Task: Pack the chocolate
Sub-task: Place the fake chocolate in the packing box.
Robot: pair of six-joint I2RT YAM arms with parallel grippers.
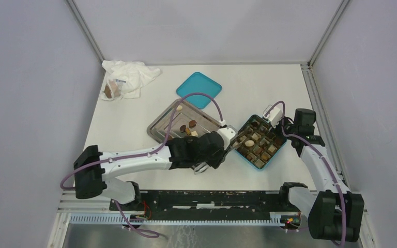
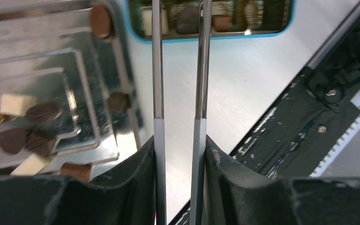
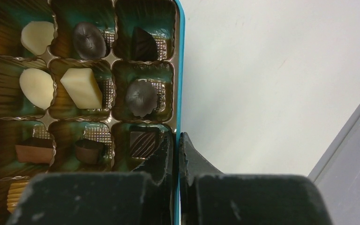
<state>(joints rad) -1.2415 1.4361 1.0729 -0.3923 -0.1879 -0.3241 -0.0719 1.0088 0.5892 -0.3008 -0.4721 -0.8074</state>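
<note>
On your tabletop [image 1: 134, 116], the steel tray [image 1: 160, 129] lies at centre with loose chocolate pieces [image 1: 188, 126] on it. The divided box [image 1: 257, 141] sits just right of the tray, pieces in its compartments. The box lid [image 1: 199, 89] lies behind the tray; the crumpled bag [image 1: 129, 77] lies far left, behind both.
</note>
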